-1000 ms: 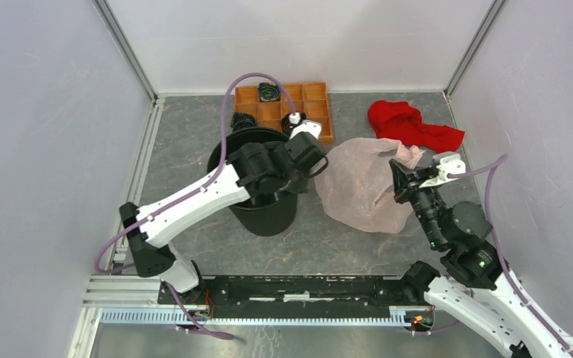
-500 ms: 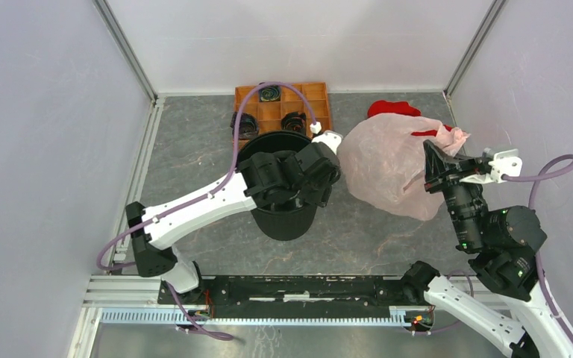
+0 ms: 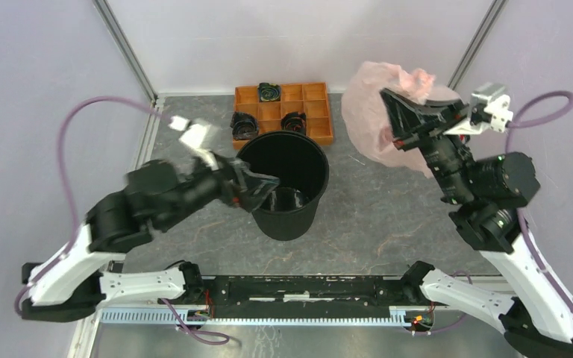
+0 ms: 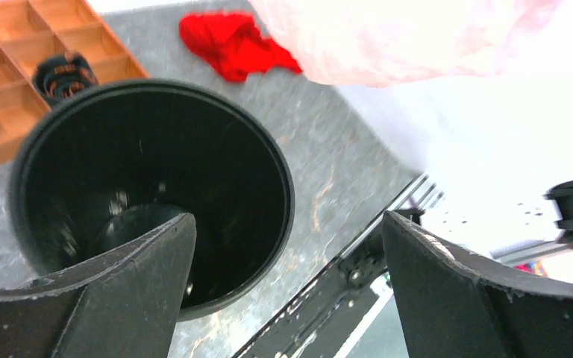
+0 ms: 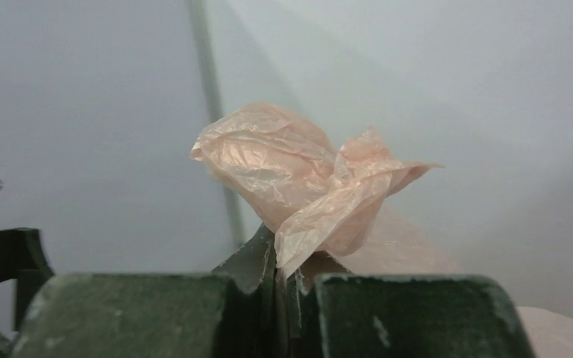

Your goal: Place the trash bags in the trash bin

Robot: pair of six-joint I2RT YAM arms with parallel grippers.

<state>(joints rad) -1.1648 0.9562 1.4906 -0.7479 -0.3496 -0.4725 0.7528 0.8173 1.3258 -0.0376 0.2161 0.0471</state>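
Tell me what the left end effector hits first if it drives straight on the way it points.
Likely the trash bin. The open left end effector sits at its rim, pointing into the mouth. Depth is unclear, so rim or inner wall could come first.

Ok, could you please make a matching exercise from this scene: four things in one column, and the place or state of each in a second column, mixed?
1. pink bag
2. black bin
3. red cloth
4. orange tray

a. holds small dark items in its compartments
b. pinched in the right gripper
c. lying crumpled on the table
d. standing upright, mouth open

Pairs: 1-b, 2-d, 3-c, 4-a
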